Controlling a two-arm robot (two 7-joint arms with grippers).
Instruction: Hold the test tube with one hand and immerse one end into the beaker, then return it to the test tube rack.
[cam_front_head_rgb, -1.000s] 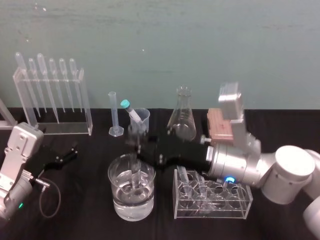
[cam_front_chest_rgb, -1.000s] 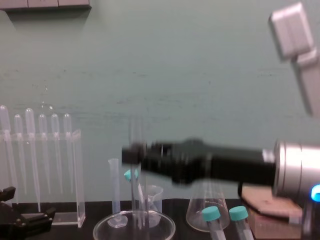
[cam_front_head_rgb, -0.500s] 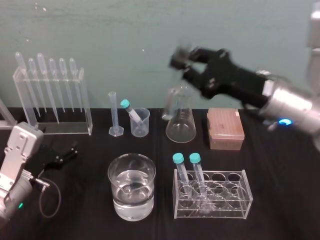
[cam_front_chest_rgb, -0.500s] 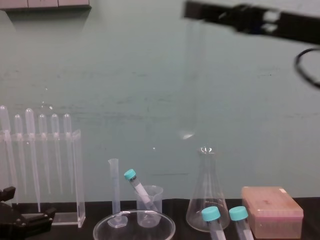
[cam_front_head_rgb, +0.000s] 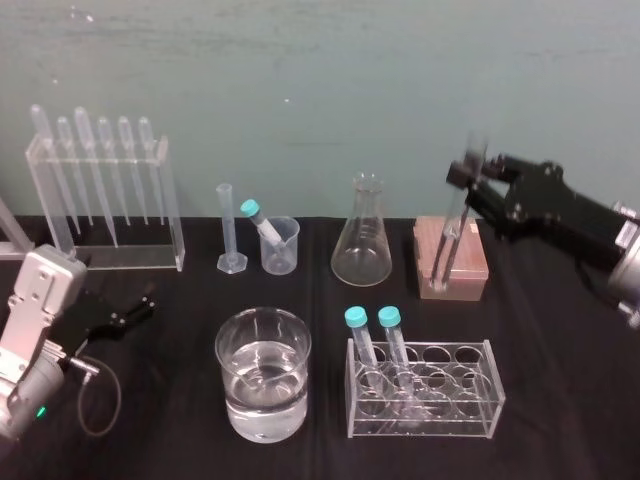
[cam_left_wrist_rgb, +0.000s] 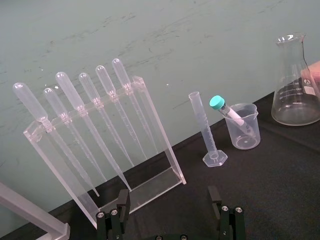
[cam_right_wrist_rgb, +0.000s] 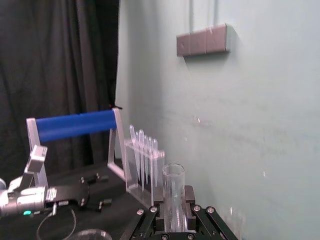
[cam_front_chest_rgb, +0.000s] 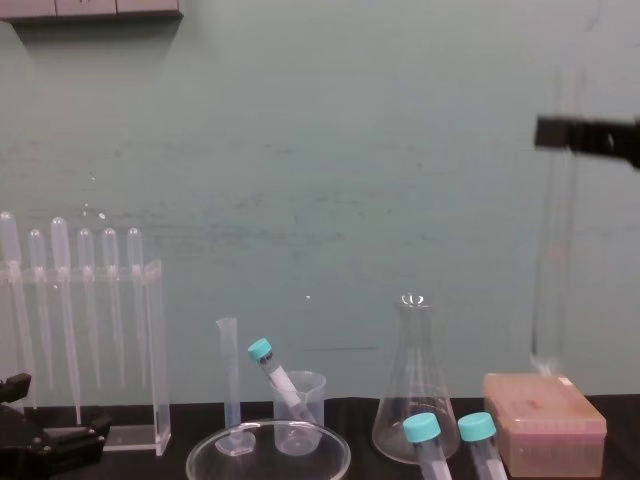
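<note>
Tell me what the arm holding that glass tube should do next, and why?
Probably bring the test tube nearer, over an empty hole of the test tube rack. The right gripper holds it nearly upright above the brown box, behind the rack, and it dipped into the beaker a second ago. The left gripper rests parked at left.

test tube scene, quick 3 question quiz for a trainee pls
1. How many teal-capped tubes stand in the test tube rack?
2. The right gripper has its jaws shut on the test tube, holding it: A. upright B. level C. open end down
3. True or false: the test tube is out of the beaker.
Key: 1 two; 2 A; 3 true.
</note>
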